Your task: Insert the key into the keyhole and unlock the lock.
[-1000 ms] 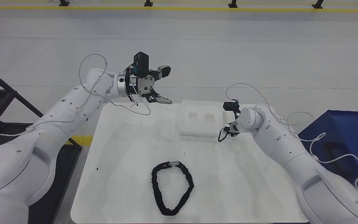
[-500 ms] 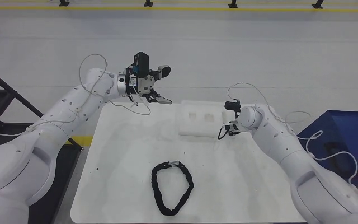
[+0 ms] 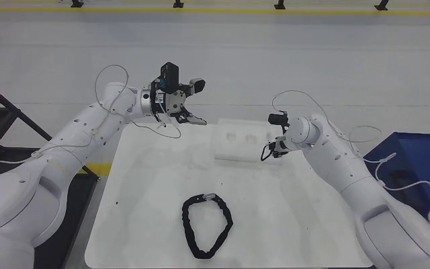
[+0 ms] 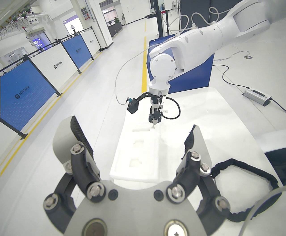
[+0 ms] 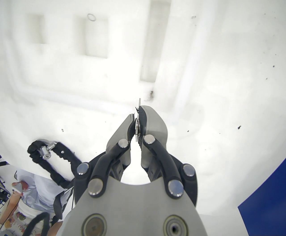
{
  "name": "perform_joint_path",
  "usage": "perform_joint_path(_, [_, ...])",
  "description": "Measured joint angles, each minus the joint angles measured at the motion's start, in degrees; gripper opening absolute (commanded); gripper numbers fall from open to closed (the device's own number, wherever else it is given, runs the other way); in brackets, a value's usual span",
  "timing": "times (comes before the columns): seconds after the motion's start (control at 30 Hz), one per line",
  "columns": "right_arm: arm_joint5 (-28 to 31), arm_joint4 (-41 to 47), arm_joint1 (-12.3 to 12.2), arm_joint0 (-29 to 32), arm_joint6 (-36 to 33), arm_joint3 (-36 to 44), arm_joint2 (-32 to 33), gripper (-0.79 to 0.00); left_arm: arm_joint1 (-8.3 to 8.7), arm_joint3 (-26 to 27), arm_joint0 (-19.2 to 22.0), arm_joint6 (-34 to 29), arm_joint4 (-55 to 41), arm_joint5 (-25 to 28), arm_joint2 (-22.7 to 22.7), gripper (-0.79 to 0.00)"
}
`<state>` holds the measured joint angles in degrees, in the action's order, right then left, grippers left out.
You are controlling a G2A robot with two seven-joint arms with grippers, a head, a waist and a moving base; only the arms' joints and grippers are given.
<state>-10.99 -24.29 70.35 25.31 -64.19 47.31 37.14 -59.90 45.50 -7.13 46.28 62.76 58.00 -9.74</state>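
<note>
A black chain lock (image 3: 207,225) lies in a loop on the white table (image 3: 148,202), its silver lock cylinder (image 3: 209,197) on the far side of the loop. My right gripper (image 5: 138,112) is shut on a thin metal key (image 5: 139,102), seen edge-on with its tip poking past the fingertips. It hangs just above the right end of a white foam tray (image 3: 235,156). The chain lock (image 5: 55,154) and its cylinder (image 5: 45,153) lie well off to one side. My left gripper (image 4: 134,138) is open and holds nothing, hovering over the table's far left edge (image 3: 199,103).
The foam tray (image 5: 67,73) has several shallow recesses; a small ring (image 5: 91,17) lies in one. A blue bin (image 3: 403,158) stands off the table's right side. Bare table surface spreads between the tray and the chain lock.
My right gripper has shifted slightly up and toward the far side at the tray's right end, and has just shut on the key. The left arm and the chain lock have not moved.
</note>
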Motion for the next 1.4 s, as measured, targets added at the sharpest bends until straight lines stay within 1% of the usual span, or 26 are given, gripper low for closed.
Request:
perform_joint_path(0.17, [2.97,0.79,-2.93,3.51,-2.04,9.67,5.15,-0.785,0.0,0.0,0.0,0.0,0.0,0.0,0.0,0.0])
perform_joint_path(0.23, [6.28,2.84,-4.34,6.01,-3.03,14.81,8.35,-0.785,0.0,0.0,0.0,0.0,0.0,0.0,0.0,0.0])
perform_joint_path(0.3, [12.7,7.39,-5.75,9.06,-4.0,19.21,12.31,-0.785,0.0,0.0,0.0,0.0,0.0,0.0,0.0,0.0])
perform_joint_path(0.33, [14.92,8.55,-6.37,10.21,-4.33,20.64,13.87,-0.785,0.0,0.0,0.0,0.0,0.0,0.0,0.0,0.0])
perform_joint_path(0.47, [20.1,11.03,-8.26,14.98,-5.08,27.11,19.16,-0.785,0.0,0.0,0.0,0.0,0.0,0.0,0.0,0.0])
perform_joint_path(0.57, [24.06,15.96,-9.2,18.43,-5.24,30.35,22.72,-0.785,0.0,0.0,0.0,0.0,0.0,0.0,0.0,0.0])
perform_joint_path(0.6, [26.17,18.62,-9.46,19.67,-5.38,30.97,23.99,-0.785,0.0,0.0,0.0,0.0,0.0,0.0,0.0,0.0])
perform_joint_path(0.67, [29.58,23.32,-9.74,21.28,-5.79,30.78,25.67,-0.785,0.0,0.0,0.0,0.0,0.0,0.0,0.0,0.0])
perform_joint_path(0.77, [34.91,32.42,-9.83,22.9,-6.79,28.21,27.57,-0.785,0.0,0.0,0.0,0.0,0.0,0.0,0.0,0.0])
perform_joint_path(0.83, [38.97,40.38,-9.6,23.59,-8.1,25.38,28.13,-0.785,0.0,0.0,0.0,0.0,0.0,0.0,0.0,0.0])
perform_joint_path(0.9, [41.8,46.79,-9.37,23.58,-8.96,22.09,28.39,-0.785,0.0,0.0,0.0,0.0,0.0,0.0,0.0,0.0])
perform_joint_path(1.0, [43.67,52.62,-9.08,23.66,-7.5,19.43,28.24,-0.785,0.0,0.0,0.0,0.0,0.0,0.0,0.0,0.0])
perform_joint_path(1.1, [44.44,54.7,-9.08,23.67,-6.63,18.42,28.12,-0.785,0.0,0.0,0.0,0.0,0.0,0.0,0.0,0.0])
perform_joint_path(1.4, [44.45,54.65,-9.09,23.65,-6.63,18.45,28.13,-0.785,0.0,0.0,0.0,0.0,0.0,0.0,0.0,0.0])
